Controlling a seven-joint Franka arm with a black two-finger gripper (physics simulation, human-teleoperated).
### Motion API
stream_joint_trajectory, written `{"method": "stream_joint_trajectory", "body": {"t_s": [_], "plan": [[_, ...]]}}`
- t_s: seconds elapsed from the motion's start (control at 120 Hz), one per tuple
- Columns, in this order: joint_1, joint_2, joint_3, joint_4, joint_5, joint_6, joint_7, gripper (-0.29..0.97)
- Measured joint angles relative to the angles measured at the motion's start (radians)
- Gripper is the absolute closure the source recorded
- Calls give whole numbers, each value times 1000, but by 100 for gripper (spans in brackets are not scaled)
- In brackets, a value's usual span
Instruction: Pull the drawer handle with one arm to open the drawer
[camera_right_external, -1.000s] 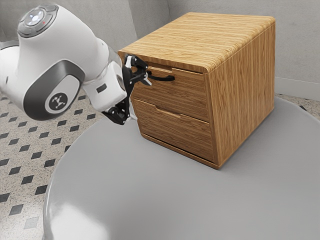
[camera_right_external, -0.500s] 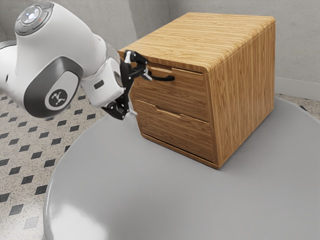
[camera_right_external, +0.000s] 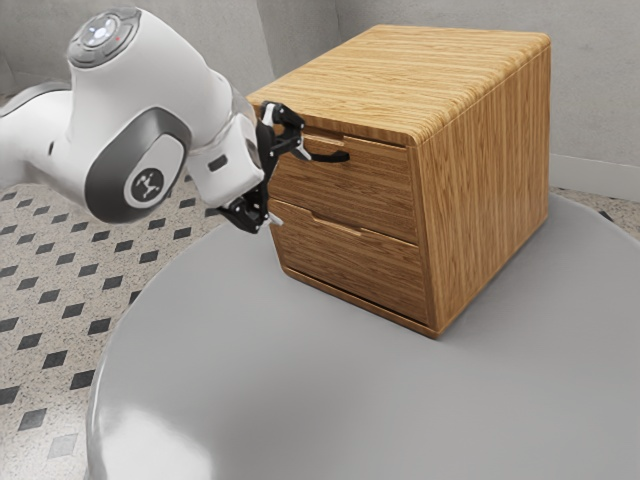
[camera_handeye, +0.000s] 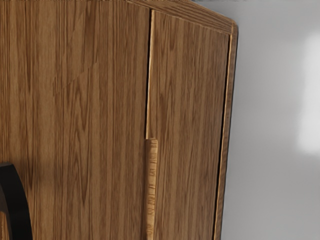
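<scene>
A bamboo cabinet (camera_right_external: 485, 180) with two drawers stands on the round grey table (camera_right_external: 330, 400). Both drawer fronts sit flush with its face. The upper drawer (camera_right_external: 365, 190) carries a black bar handle (camera_right_external: 328, 156). My black gripper (camera_right_external: 296, 140) is open at the handle's end toward the exterior view's left, one finger above the bar and one below it, close to the drawer front. In the wrist view the upper drawer front (camera_handeye: 75, 115) is very near, and a curved black piece of the handle (camera_handeye: 12, 200) shows at the edge.
The lower drawer (camera_right_external: 350, 255) has a recessed wooden grip (camera_handeye: 151, 190) along its top edge. Free grey tabletop lies in front of the cabinet. A checkered floor (camera_right_external: 50, 300) lies beyond the table edge, and a grey wall is behind.
My arm has shifted toward the exterior view's right and slightly up, bringing the gripper closer to the handle's end. The drawer has not moved.
</scene>
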Motion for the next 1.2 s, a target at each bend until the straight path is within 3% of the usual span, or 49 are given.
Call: {"method": "stream_joint_trajectory", "body": {"t_s": [0.567, 1.2], "plan": [[2, 31, 1, 4, -14, 1, 13, 0], [54, 127, 1, 120, -38, 1, 20, 0]]}}
